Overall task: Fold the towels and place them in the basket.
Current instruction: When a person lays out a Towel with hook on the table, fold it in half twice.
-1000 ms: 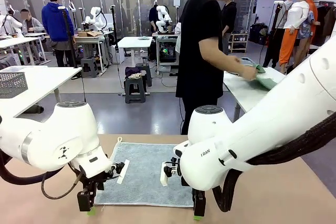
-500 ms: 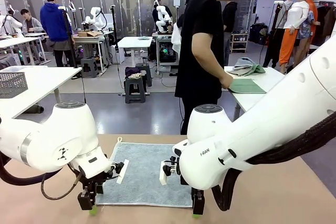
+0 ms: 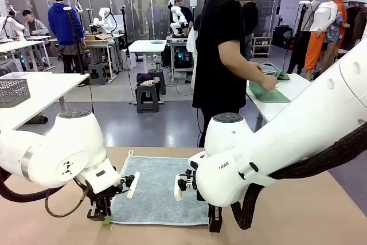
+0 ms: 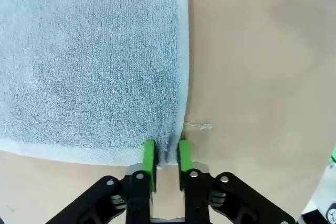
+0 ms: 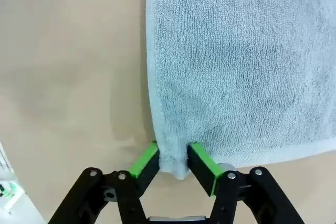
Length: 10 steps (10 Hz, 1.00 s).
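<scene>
A light blue-grey towel (image 3: 156,190) lies flat on the tan table. My left gripper (image 3: 104,217) is down at its near left corner. In the left wrist view the left gripper (image 4: 164,156) is shut, with its green pads pinching that corner of the towel (image 4: 89,56). My right gripper (image 3: 213,225) is at the near right corner. The right wrist view shows the right gripper (image 5: 173,165) shut on a bunched bit of the towel's (image 5: 236,61) corner. A green towel (image 3: 270,94) lies on a white side table under the person's hand (image 3: 267,83). The basket is in view.
The person stands beyond the far edge, turned to the white side table (image 3: 258,102) at the right. A pale grey mesh basket (image 3: 12,92) sits on another white table at the far left. Bare tan tabletop (image 3: 321,210) lies on both sides of the towel.
Both grippers went from open to shut on the towel's near corners and shifted slightly inward. The person's hands moved over the green towel.
</scene>
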Motion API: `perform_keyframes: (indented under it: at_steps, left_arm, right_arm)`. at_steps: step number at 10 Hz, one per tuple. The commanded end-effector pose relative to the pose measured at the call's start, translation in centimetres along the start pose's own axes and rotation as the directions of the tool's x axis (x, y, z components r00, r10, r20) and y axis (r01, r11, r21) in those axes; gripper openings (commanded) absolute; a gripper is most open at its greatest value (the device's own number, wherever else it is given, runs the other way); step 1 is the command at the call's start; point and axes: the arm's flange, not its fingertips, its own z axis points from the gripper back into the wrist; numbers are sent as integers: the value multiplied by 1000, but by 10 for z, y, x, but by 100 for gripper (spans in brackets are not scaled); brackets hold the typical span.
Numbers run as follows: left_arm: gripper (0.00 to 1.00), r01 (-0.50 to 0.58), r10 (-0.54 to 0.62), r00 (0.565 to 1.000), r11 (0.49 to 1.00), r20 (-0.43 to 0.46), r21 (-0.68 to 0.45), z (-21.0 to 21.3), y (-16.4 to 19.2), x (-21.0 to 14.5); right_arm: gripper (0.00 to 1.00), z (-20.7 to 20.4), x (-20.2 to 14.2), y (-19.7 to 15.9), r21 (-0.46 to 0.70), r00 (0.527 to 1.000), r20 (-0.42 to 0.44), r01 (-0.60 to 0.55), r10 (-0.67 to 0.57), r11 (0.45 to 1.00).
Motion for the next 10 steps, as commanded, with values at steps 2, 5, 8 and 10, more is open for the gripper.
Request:
perform_keyframes:
  at_steps: [2, 5, 8, 10]
  left_arm:
    - [0, 11, -10, 999, 1000, -32, 12, -3, -2, 3]
    - [0, 28, -29, 998, 999, -54, -16, 6, 2, 8]
    - [0, 31, -32, 997, 999, -66, -19, 14, 3, 10]
    - [0, 19, -20, 998, 1000, -61, -23, 15, 1, 9]
  right_arm:
    - [6, -9, -2, 3, 2, 1000, -15, 6, -6, 1000]
    - [0, 4, 3, 1, 9, 999, -37, -4, 4, 1000]
    - [0, 16, 10, -5, 35, 998, -55, -24, 26, 999]
    - [0, 16, 12, -7, 27, 998, -60, -29, 31, 999]
